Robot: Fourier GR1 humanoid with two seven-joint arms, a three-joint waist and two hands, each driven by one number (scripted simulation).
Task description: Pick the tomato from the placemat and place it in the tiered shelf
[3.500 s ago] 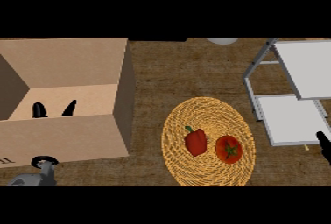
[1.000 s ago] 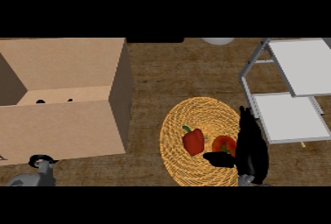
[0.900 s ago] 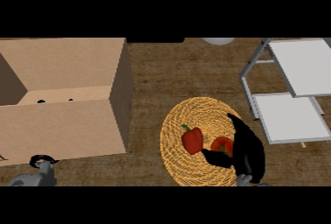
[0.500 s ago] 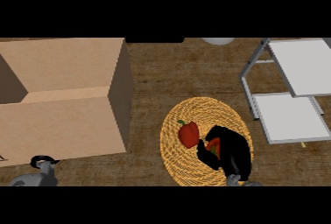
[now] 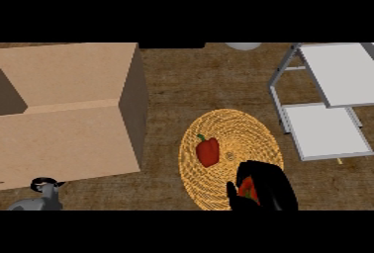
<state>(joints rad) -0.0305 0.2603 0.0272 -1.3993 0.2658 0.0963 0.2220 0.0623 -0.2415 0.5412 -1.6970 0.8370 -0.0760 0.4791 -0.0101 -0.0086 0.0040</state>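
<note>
- Your right hand (image 5: 266, 190) sits at about five o'clock in the head view, low over the near rim of the woven placemat (image 5: 237, 128).
- Its black fingers curl round the tomato (image 5: 248, 189); only a sliver of red shows between them, so most of the fruit is hidden from you.
- The tomato is therefore in that hand's grasp, above the placemat's near edge, well apart from the tiered shelf (image 5: 329, 99).
- You cannot tell from this view whether the tomato touches the mat or is clear of it.
- A red bell pepper (image 5: 208, 150) lies on the placemat at ten o'clock from the hand, stem end pointing away from you, apart from the fingers.
- The tiered shelf stands at two o'clock, with two pale flat tiers in a grey frame; the lower tier lies just right of the placemat.
- A large cardboard box (image 5: 70, 108) fills the nine to eleven o'clock side, its right wall near the placemat's left rim.
- Your left hand (image 5: 44, 187) shows at seven o'clock, just beside the box's near wall; you cannot tell how its fingers are set.
- A pale round object (image 5: 243, 46) peeks in at twelve o'clock, too cut off to identify.
</note>
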